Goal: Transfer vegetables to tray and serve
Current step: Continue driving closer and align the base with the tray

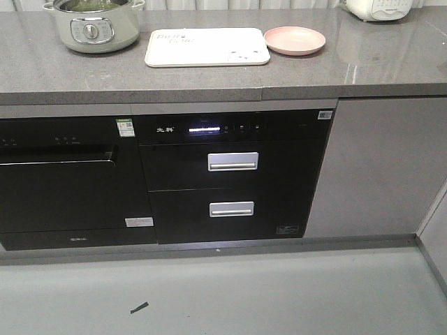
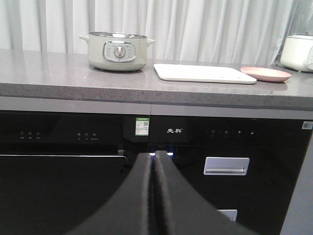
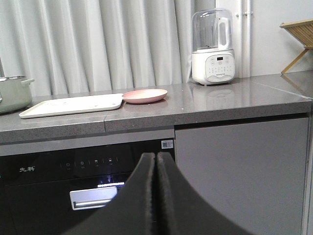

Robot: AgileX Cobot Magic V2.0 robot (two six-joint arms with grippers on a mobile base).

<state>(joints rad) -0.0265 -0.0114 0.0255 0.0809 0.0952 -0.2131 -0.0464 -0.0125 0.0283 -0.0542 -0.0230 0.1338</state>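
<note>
Vegetables [image 1: 92,5]: a sliver of green, right there inside the pot at the far left of the bench; the top edge of the front view cuts it off, so the leaf's shape can't be made out.
Pot [image 1: 94,29]: pale green and round, with a dial on its front and side handles. It stands left of the tray, clearly apart from it.
Tray [image 1: 207,50]: cream, rectangular, with rounded corners. It lies flat on the bench between the pot and the pink plate, with faint grey lettering near its far left corner.
Pink plate [image 1: 294,40]: round and shallow, just beside the tray's right end; can't tell whether the two touch.
Bench [image 1: 209,82]: grey speckled stone running the full width.
Left tool [image 2: 154,156]: dark fingers pressed tight together with no gap, gripping nothing. It is held above bench level in front of the black appliance.
Right tool [image 3: 156,155]: same story, fingers squeezed together and carrying nothing, above bench level in front of the black appliance's right end.
Black appliance [image 1: 223,181]: glossy front with two silver drawer handles and a lit strip on the panel.
Blender [image 3: 212,46]: white base and clear jug, at the back right of the bench.
</note>
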